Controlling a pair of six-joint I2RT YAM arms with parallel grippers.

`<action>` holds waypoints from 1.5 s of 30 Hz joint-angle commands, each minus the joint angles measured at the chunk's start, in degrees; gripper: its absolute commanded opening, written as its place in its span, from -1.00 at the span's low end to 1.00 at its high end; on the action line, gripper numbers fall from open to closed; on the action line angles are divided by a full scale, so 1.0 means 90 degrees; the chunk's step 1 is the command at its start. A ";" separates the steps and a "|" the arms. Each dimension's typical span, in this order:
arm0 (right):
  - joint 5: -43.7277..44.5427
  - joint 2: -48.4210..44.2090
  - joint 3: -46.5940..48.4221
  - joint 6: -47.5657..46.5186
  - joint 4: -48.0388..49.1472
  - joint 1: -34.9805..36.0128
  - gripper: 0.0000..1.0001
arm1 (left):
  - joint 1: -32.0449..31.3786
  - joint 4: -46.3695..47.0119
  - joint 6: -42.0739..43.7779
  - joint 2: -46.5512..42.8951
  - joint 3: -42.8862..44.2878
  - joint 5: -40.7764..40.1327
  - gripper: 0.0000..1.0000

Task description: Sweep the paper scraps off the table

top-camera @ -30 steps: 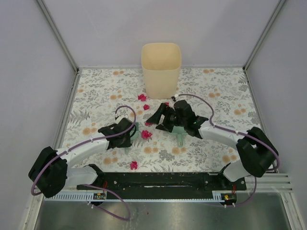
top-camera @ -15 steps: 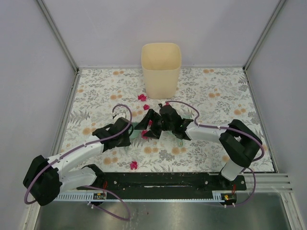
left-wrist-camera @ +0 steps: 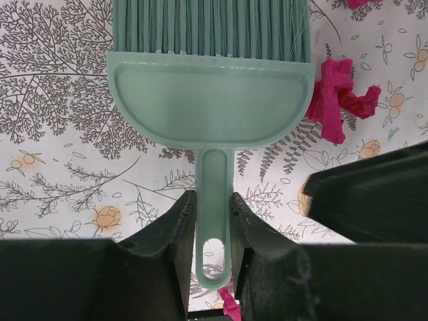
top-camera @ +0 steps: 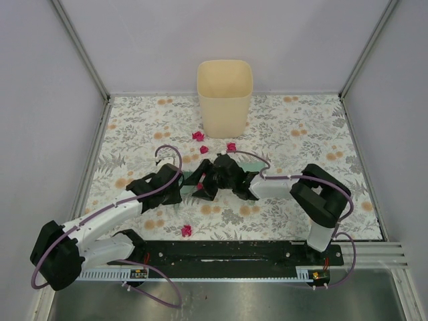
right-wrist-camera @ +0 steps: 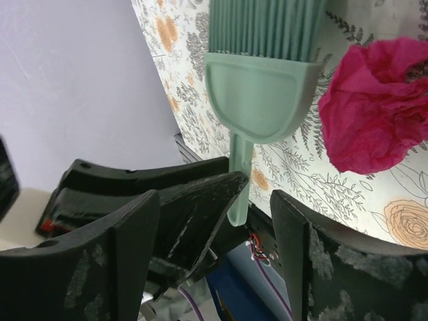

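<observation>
A pale green plastic hand brush [left-wrist-camera: 210,100], with a smooth half-moon head, straight fine bristles and a slim handle pierced by a hanging slot, is pinched by that handle between the black fingers of the left gripper [left-wrist-camera: 212,200], which are pressed tight against it on both sides. The brush is held low over the table [top-camera: 301,134], a square surface covered in white cloth printed with grey leaves and orange flowers and framed by bare metal rails [top-camera: 91,157]; whether the bristles are touching the cloth cannot be told. Small crumpled magenta-red paper scraps [top-camera: 198,136], wrinkled and irregular, are scattered over the cloth. One scrap [left-wrist-camera: 334,90] is seen just beside the right corner of the brush head, in the narrow space between the two grippers. Three are grouped near the foot of a tall beige plastic bin [top-camera: 225,100] with rounded corners, set at the far middle of the table. Another scrap [top-camera: 186,230] is left alone near the black base rail [top-camera: 221,251] to which both arms are bolted. The right gripper [right-wrist-camera: 217,221] is positioned low on the opposite side, its scuffed black fingers [right-wrist-camera: 127,254] spread wide with nothing gripped between them, and the brush and the nearest scrap are faced across the gap. Purple cables [top-camera: 170,152] are looped over both white arms. Small yellow markings on the slotted strip in front of the base rail are too small to be read.
</observation>
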 commanded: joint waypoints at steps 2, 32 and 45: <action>0.0380 0.0443 -0.0002 0.0888 0.0574 0.0301 0.49 | 0.0029 0.0056 -0.0028 -0.0261 0.0288 0.0112 -0.71; 0.1260 0.1118 0.0847 0.0997 0.0174 0.0399 -0.37 | 0.0137 -0.0237 0.0069 -0.0808 0.0298 0.0249 -0.73; 0.1201 0.0854 0.0799 0.0811 0.0212 0.0399 -1.00 | 0.0146 -0.0491 0.0030 -0.1091 0.0445 0.0337 -0.49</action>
